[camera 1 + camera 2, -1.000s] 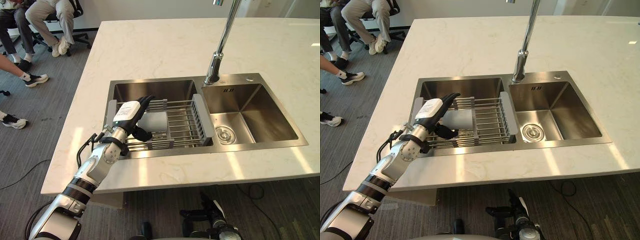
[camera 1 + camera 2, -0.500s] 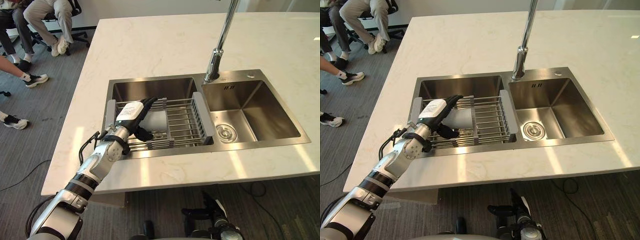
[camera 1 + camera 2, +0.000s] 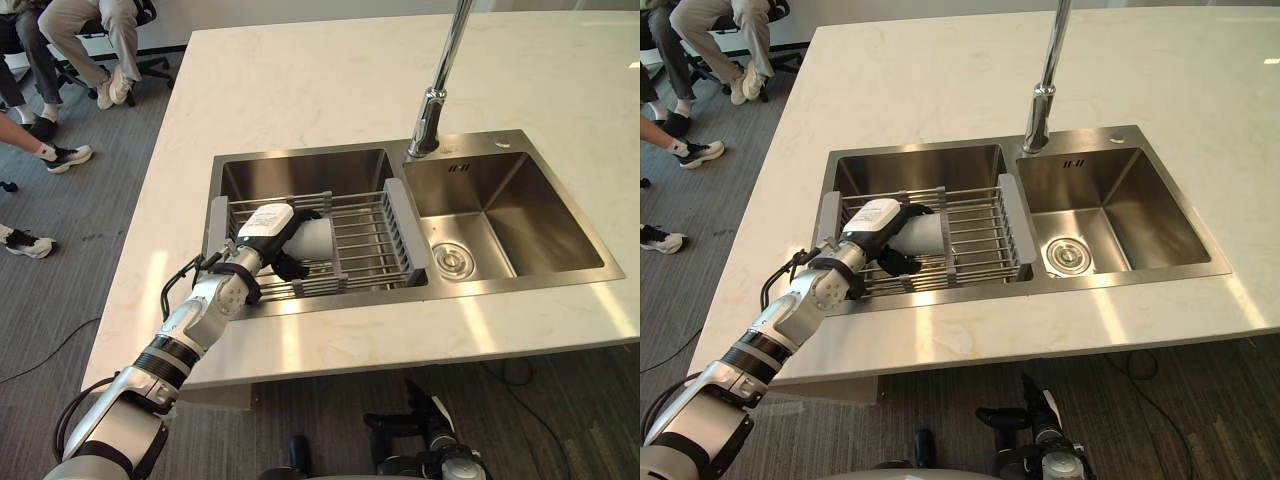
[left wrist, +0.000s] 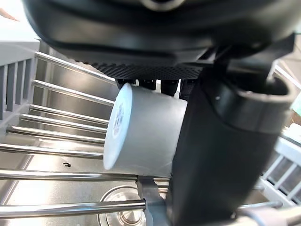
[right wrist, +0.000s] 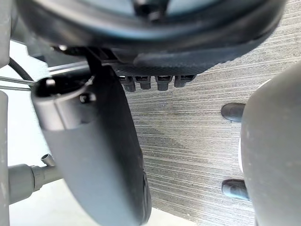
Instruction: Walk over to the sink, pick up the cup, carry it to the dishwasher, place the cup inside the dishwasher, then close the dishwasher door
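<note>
A grey cup (image 3: 316, 238) lies on its side in the wire drying rack (image 3: 365, 240) set across the left basin of the sink (image 3: 300, 172). My left hand (image 3: 268, 226) reaches into the rack from the near left. Its fingers curl over the top of the cup and its thumb (image 4: 221, 155) presses the cup's near side. The left wrist view has the cup (image 4: 141, 134) with its white base end showing, resting on the rack's bars. My right hand (image 5: 103, 155) hangs low over grey carpet, fingers relaxed and holding nothing.
A tall chrome faucet (image 3: 438, 95) stands behind the divider between the basins. The right basin (image 3: 510, 205) holds only its drain. A pale stone countertop (image 3: 330, 80) surrounds the sink. Seated people's legs and shoes (image 3: 70, 45) are at the far left.
My left hand has pushed further into the rack and its fingers, straight before, now curl over the cup. The whole view has shifted slightly with the camera.
</note>
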{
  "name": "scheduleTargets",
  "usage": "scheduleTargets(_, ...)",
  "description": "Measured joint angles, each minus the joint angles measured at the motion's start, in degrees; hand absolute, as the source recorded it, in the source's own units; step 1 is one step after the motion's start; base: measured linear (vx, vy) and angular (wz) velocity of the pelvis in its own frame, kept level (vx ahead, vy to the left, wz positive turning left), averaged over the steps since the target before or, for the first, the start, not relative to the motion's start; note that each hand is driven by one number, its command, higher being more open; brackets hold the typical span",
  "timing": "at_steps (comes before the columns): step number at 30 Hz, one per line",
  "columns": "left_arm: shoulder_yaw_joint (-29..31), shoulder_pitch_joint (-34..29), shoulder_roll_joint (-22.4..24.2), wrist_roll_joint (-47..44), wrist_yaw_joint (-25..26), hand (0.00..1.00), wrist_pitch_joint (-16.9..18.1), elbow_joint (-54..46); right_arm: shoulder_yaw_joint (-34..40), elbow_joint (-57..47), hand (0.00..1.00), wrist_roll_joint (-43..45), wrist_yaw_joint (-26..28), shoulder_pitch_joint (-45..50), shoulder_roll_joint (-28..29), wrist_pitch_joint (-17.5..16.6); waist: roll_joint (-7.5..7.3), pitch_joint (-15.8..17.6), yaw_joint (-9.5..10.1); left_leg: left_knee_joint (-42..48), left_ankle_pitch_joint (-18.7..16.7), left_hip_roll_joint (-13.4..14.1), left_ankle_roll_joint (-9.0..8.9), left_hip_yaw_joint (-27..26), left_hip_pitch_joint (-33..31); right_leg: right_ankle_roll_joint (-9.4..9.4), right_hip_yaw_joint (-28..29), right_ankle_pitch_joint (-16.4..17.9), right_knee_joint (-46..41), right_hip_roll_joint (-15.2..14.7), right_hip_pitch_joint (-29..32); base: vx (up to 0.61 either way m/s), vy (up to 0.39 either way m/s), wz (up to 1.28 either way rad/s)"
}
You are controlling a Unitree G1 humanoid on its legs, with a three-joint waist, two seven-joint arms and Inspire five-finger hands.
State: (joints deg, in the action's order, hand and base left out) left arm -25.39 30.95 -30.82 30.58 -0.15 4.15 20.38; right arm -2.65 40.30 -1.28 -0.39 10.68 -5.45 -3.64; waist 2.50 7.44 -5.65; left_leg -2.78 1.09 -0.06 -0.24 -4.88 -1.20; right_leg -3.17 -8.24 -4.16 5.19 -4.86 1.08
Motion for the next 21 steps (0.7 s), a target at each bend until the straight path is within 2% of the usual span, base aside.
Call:
scheduleTargets(17, -0.1, 0.4, -0.6, -0.2, 0.1, 0.0, -0.2, 0.1, -0.1, 0.0, 1.0, 0.1, 0.0, -0.6, -0.1, 0.0, 0.03, 0.9, 0.03, -0.1, 0.3, -0.5, 0.59, 0.3, 0.2, -0.29, -0.3, -0.2, 0.0, -0.5, -0.3, -0.01, -0.001, 0.01)
scheduleTargets(21, -0.1, 0.4, -1.0, -1.5, 0.2, 0.0, -0.5, -3.2, -0.1, 0.0, 1.0, 0.1, 0.2, -0.5, -0.1, 0.0, 0.02, 0.9, 0.49, 0.0, 0.3, -0.5, 0.67, 0.5, 0.2, -0.3, -0.2, -0.2, 0.0, -0.6, -0.5, -0.03, -0.002, 0.02)
